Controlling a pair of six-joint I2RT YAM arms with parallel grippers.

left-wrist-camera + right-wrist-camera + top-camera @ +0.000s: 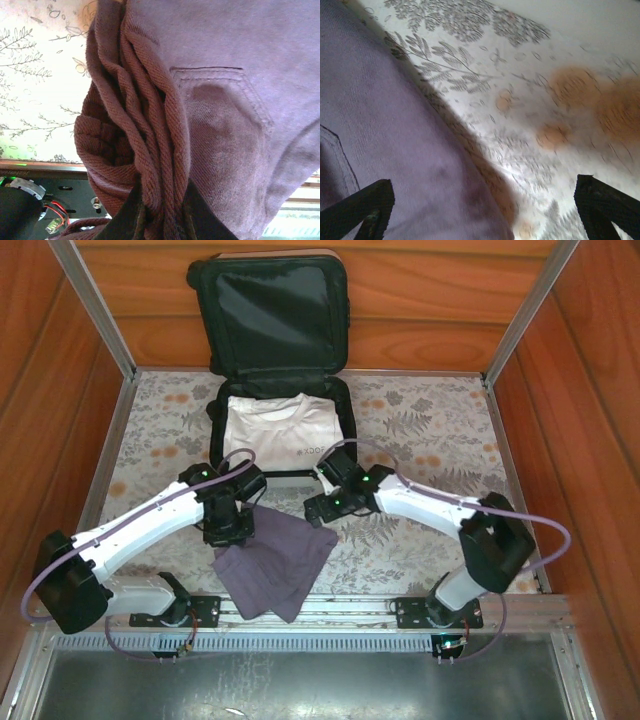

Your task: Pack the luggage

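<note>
The luggage [347, 430] lies open at the back centre, its black-lined lid [270, 310] leaning on the wall. A folded white shirt [275, 430] rests in its base. In front of it, a purple garment [280, 565] is spread on the table. My left gripper [228, 528] is shut on the garment's upper left edge. The left wrist view shows bunched purple fabric [150, 150] pinched between the fingers [127, 215]. My right gripper [315, 506] hovers open by the garment's upper right corner. Its fingers [370, 207] stand wide apart over the cloth edge [395, 150], gripping nothing.
A floral tablecloth [430, 440] covers the table. Wooden walls with metal posts [95, 310] enclose the back and both sides. A metal rail [330, 612] with the arm bases runs along the near edge. Free tablecloth lies to the right of the suitcase.
</note>
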